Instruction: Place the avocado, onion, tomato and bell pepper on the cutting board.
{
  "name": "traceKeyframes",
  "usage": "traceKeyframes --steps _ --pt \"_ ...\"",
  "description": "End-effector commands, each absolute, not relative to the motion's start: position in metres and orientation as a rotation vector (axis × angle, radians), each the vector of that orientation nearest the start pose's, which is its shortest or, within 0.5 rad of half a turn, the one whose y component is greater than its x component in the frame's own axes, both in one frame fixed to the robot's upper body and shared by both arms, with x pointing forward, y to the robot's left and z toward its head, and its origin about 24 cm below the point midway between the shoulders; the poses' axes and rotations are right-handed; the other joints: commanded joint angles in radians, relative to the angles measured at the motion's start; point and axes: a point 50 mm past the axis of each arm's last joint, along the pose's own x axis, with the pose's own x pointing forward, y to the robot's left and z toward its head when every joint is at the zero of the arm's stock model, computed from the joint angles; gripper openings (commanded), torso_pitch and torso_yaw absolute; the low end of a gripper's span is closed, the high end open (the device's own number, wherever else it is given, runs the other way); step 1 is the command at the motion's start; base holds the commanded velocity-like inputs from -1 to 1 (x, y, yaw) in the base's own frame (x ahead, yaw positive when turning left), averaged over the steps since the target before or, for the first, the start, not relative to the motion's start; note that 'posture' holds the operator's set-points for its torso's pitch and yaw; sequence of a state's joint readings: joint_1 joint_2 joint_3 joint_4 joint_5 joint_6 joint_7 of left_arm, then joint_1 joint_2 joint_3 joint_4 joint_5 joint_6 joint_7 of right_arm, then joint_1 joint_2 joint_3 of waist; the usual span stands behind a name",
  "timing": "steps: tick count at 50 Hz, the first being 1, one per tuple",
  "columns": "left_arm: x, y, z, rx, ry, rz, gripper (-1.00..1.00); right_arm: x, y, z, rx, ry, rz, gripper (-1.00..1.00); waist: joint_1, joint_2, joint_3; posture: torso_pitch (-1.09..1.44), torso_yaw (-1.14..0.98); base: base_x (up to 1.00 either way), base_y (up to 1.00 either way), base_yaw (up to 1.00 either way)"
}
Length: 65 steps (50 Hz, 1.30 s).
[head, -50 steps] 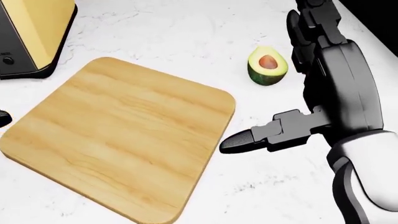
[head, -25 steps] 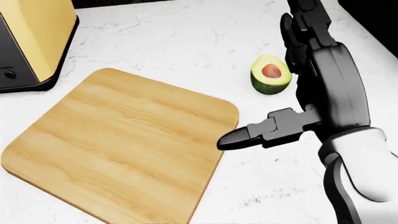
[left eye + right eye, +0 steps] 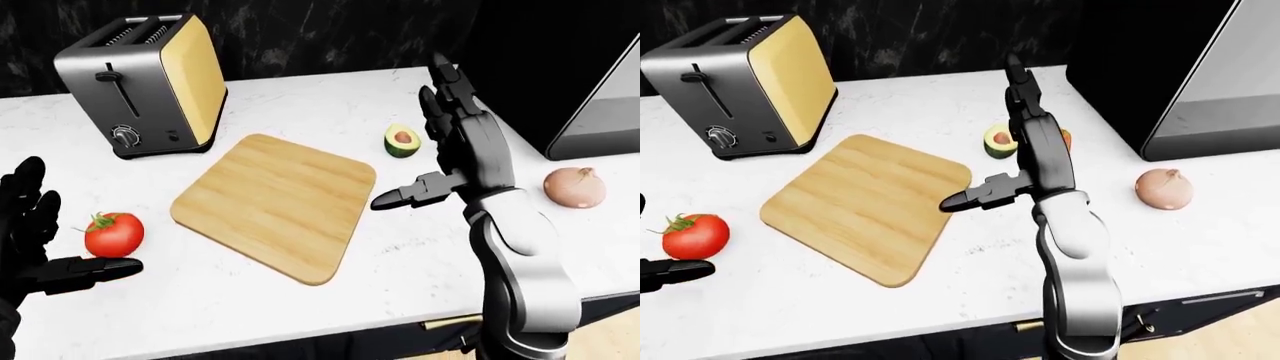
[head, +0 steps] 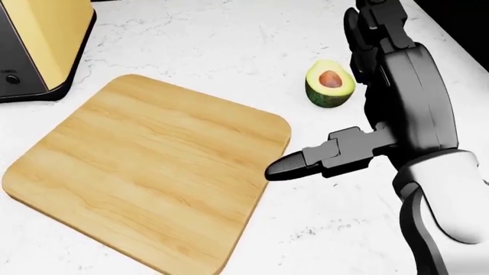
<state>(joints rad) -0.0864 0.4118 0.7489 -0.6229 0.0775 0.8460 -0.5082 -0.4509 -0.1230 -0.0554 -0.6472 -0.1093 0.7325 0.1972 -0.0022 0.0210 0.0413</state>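
The wooden cutting board (image 3: 275,202) lies bare on the white counter. An avocado half (image 4: 330,83), cut face up, sits just off the board's upper right corner. My right hand (image 3: 432,150) hovers open right beside it, fingers pointing up the view and thumb (image 4: 294,163) stretched over the board's right edge. An onion (image 3: 574,187) rests far right. The tomato (image 3: 113,234) lies at the left, with my open left hand (image 3: 75,240) around it, not closed. A red-orange sliver (image 3: 1067,139) peeks from behind the right hand; I cannot tell what it is.
A grey and yellow toaster (image 3: 140,86) stands at the board's upper left. A dark appliance (image 3: 600,105) with a pale sloping face fills the upper right. The counter's near edge (image 3: 330,330) runs along the bottom, and a dark wall backs the counter.
The head view bobbed slightly down, then back up. My right hand stays open beside the avocado, its thumb a touch higher in the view.
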Motion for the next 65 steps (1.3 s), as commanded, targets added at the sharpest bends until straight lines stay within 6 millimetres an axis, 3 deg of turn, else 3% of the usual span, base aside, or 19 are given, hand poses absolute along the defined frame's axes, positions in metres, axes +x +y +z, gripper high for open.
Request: traceKeyframes --steps 1,15,26,27,28,33,46,48,65 --pt "0.188 0.32 0.197 0.375 0.004 0.336 1.0 0.26 -0.141 0.243 -0.22 -0.426 0.142 1.0 -0.001 0.005 -0.017 0.0 0.0 0.0 0.0 0.0" --pt "0.192 0.327 0.177 0.401 0.056 0.361 1.0 0.259 -0.14 0.24 -0.22 -0.42 0.142 1.0 0.001 0.003 -0.023 0.0 0.0 0.0 0.0 0.0" --pt "0.192 0.335 0.173 0.421 0.064 0.394 1.0 0.26 -0.14 0.239 -0.222 -0.417 0.142 1.0 0.001 0.003 -0.026 0.0 0.0 0.0 0.0 0.0" --pt "0.192 0.335 0.173 0.423 0.067 0.394 0.91 0.261 -0.14 0.238 -0.222 -0.417 0.143 1.0 0.001 0.003 -0.026 0.0 0.0 0.0 0.0 0.0" --pt "0.194 0.335 0.171 0.432 0.07 0.403 0.11 0.261 -0.14 0.239 -0.222 -0.415 0.148 1.0 0.001 0.003 -0.026 0.0 0.0 0.0 0.0 0.0" --pt "0.197 0.335 0.166 0.44 0.075 0.403 -0.26 0.258 -0.141 0.24 -0.227 -0.411 0.146 1.0 0.002 0.004 -0.027 0.0 0.0 0.0 0.0 0.0" --pt "0.216 0.326 0.165 0.452 0.064 0.381 -0.58 0.247 -0.144 0.238 -0.237 -0.398 0.119 1.0 0.002 0.012 -0.032 0.0 0.0 0.0 0.0 0.0" --pt "0.217 0.324 0.169 0.453 0.053 0.376 -0.67 0.245 -0.144 0.239 -0.237 -0.399 0.114 1.0 0.002 0.013 -0.032 0.0 0.0 0.0 0.0 0.0" --pt "0.245 0.282 0.216 0.47 -0.082 0.256 -0.78 0.23 -0.149 0.236 -0.244 -0.393 0.082 1.0 0.001 0.001 -0.03 0.0 0.0 0.0 0.0 0.0"
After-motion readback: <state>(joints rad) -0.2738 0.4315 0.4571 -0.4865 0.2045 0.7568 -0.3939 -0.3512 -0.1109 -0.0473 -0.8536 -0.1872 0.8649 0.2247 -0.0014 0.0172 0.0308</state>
